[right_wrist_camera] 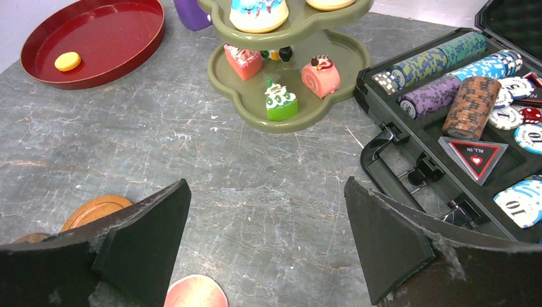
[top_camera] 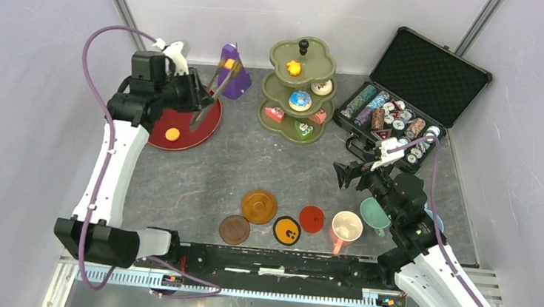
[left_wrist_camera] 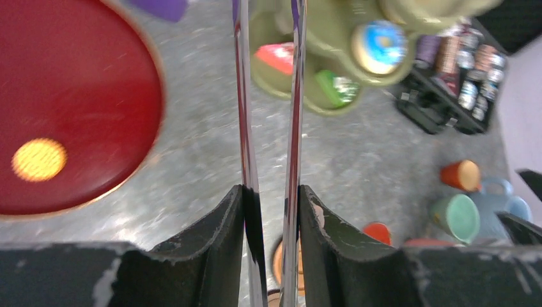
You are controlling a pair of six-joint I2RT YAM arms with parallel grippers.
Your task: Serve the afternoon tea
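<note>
My left gripper [left_wrist_camera: 271, 192] is shut on a pair of metal tongs [left_wrist_camera: 295, 96], which reach up past the view's top edge. From above, the tongs [top_camera: 215, 89] point from the left gripper [top_camera: 198, 102] toward the purple object, with a small orange piece [top_camera: 228, 63] at their tips. The olive three-tier stand [top_camera: 273, 85] carries several small cakes. An orange biscuit [top_camera: 172, 134] lies on the red tray [top_camera: 197, 128]. My right gripper [right_wrist_camera: 265, 192] hangs open and empty over bare table. The pink mug [top_camera: 346, 227] and teal mug [top_camera: 374, 213] stand by the right arm.
Several round coasters [top_camera: 259, 206] lie at the front middle. An open black case of poker chips [top_camera: 407, 98] sits at the back right. The purple pyramid-shaped object [top_camera: 237, 78] stands behind the red tray. An orange mug [left_wrist_camera: 460, 174] and a blue mug [left_wrist_camera: 505, 204] show in the left wrist view.
</note>
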